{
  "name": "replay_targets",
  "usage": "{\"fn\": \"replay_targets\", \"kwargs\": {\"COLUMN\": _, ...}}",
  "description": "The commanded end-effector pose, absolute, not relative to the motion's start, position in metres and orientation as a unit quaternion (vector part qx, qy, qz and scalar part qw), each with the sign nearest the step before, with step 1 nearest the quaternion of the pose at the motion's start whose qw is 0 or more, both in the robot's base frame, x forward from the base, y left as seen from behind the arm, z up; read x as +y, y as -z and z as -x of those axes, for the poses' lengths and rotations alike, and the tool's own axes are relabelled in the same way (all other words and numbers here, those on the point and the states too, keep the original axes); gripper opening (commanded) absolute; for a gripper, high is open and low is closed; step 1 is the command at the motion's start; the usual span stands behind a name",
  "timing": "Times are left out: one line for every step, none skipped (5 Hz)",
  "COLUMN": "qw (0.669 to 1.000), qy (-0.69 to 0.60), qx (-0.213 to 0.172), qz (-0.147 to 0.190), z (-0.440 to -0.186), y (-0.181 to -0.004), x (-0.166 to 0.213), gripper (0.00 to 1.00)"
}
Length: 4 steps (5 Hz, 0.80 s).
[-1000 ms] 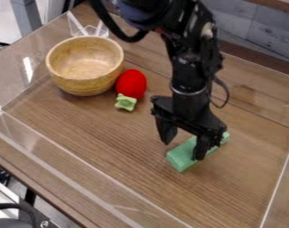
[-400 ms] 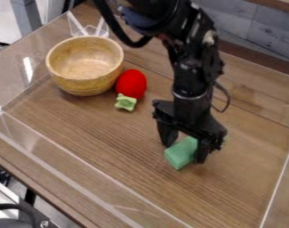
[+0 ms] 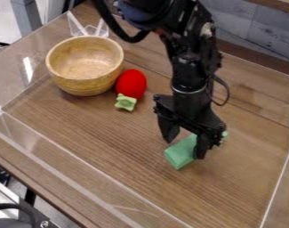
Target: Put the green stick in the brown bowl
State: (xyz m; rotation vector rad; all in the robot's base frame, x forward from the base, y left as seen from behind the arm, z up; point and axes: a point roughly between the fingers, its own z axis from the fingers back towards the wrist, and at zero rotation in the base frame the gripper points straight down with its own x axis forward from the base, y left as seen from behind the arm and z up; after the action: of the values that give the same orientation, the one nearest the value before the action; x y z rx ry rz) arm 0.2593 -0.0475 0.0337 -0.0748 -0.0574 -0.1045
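The gripper (image 3: pixel 190 142) points straight down at the table (image 3: pixel 76 142); its jaws stand apart, one finger on each side of the stick (image 3: pixel 182 156), and they are not clamped on it; the stick lies flat on the table directly beneath and between the fingers, its near end projecting toward the camera and a short part of its far end showing past the right finger; whether the fingertips touch the wood surface cannot be told from this view. The bowl (image 3: pixel 84 65) stands well apart from the gripper, up and to the left in the picture, upright and empty, with its pale inside fully exposed; a red round toy (image 3: pixel 131 83) with a small green leafy piece (image 3: pixel 126 103) lies between the gripper and the bowl, just beside the bowl's rim. Task status, as a judgement: the approach and the descent over the stick appear complete; the grasp is not yet made; the lift, the transfer and the release into the bowl all remain, so the task is in its early part. The next step calls for closing the jaws squarely across the narrow width of the stick; the carry should pass above the red toy, since it sits near the direct line to the bowl.
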Motion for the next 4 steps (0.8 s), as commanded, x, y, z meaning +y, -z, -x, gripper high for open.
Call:
{"fn": "replay_targets", "kwargs": {"qw": 0.995, "qy": 0.073, "qx": -0.063, "qz": 0.041, "z": -0.267, "y": -0.045, "x": -0.057, "gripper": 1.0}}
{"fn": "replay_targets", "kwargs": {"qw": 0.993, "qy": 0.089, "qx": -0.062, "qz": 0.04, "z": -0.264, "y": -0.039, "x": -0.067, "gripper": 1.0}}
{"fn": "replay_targets", "kwargs": {"qw": 0.991, "qy": 0.115, "qx": -0.059, "qz": 0.041, "z": -0.261, "y": -0.033, "x": -0.068, "gripper": 0.0}}
{"fn": "replay_targets", "kwargs": {"qw": 0.99, "qy": 0.119, "qx": -0.058, "qz": 0.042, "z": -0.266, "y": -0.029, "x": -0.075, "gripper": 0.0}}
